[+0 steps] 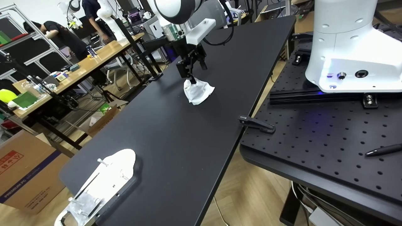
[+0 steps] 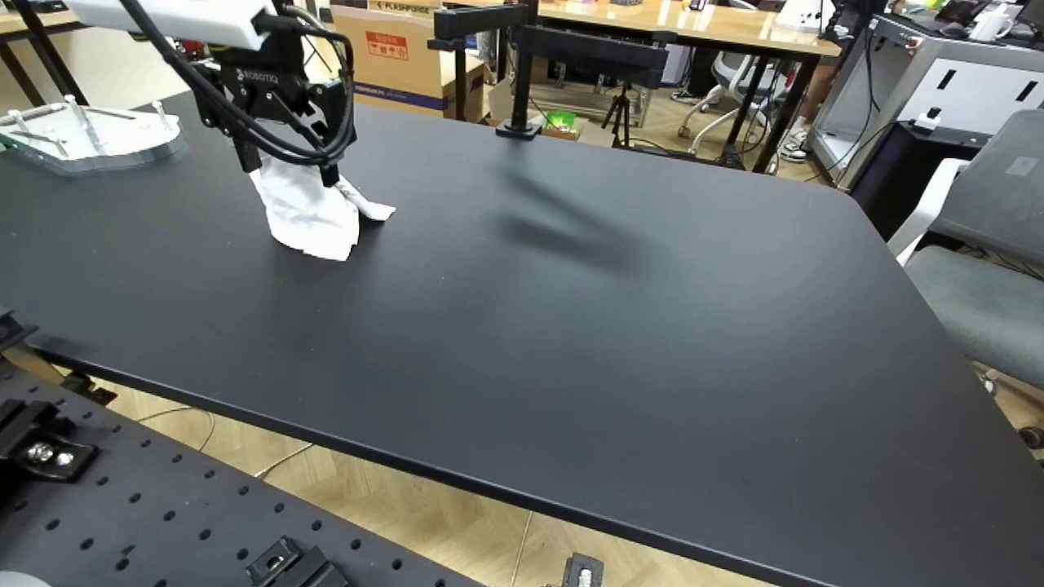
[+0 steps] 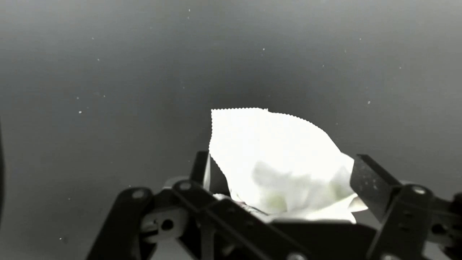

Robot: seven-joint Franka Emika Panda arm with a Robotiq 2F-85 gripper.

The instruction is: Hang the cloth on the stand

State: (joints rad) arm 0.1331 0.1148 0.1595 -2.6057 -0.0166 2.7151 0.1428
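Cloth, white and rumpled (the wrist view shows a finely notched edge), sits bunched up on the black table. Low over it hangs the gripper, jaws wide apart, one finger to either side of the cloth; it has hold of nothing, and whether a finger touches the folds I cannot tell. Well apart, at one end of the same table, a white pegged board shows in both exterior views. Alongside, a perforated bench bears the robot's white base.
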